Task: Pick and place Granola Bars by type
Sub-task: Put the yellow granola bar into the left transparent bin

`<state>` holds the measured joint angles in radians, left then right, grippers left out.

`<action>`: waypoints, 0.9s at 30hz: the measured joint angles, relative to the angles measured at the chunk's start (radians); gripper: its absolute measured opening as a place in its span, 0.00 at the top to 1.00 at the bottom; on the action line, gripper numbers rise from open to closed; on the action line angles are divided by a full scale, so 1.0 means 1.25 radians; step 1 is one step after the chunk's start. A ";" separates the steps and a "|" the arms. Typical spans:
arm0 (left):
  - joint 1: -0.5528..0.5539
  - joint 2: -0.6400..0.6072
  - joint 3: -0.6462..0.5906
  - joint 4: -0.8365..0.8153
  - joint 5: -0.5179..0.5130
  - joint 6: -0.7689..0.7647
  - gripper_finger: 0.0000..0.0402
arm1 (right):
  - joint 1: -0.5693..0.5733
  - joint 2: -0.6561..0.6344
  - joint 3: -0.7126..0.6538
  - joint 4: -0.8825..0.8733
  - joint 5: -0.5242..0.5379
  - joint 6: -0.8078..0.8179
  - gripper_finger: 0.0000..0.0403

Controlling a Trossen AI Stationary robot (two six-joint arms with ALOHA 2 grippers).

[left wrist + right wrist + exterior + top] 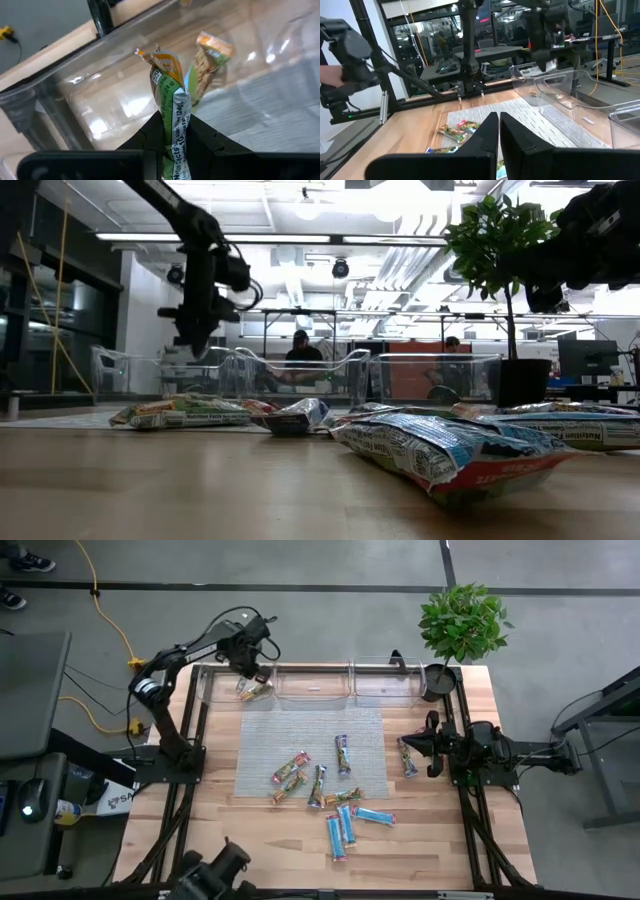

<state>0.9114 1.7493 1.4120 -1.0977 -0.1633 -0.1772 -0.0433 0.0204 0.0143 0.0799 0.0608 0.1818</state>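
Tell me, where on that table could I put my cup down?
The bare wood along the table's left edge beside the grey mat is free, and the mat's upper part below the clear bins. The granola bars crowd the mat's lower half and the wood below.

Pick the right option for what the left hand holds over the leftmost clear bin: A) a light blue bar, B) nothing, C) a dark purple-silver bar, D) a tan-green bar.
D: in the left wrist view the left hand is shut on a tan-green bar, above the leftmost clear bin where another such bar already lies.
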 joint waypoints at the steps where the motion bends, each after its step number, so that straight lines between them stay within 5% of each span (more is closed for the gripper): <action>1: 0.001 0.010 0.000 0.000 0.005 0.015 0.87 | 0.000 0.000 0.000 0.000 0.000 0.000 1.00; 6: -0.001 0.051 0.000 0.007 0.087 0.077 0.79 | 0.000 0.000 0.000 -0.001 0.000 0.000 1.00; 16: -0.001 0.051 0.000 0.018 0.145 0.056 0.46 | 0.000 0.000 0.000 -0.011 0.000 0.000 1.00; 27: -0.066 -0.162 0.000 -0.025 0.329 0.158 0.43 | 0.000 0.000 0.000 -0.042 -0.002 0.000 1.00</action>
<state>0.8285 1.5469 1.4124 -1.1284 0.2475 0.0196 -0.0433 0.0204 0.0147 0.0269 0.0582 0.1822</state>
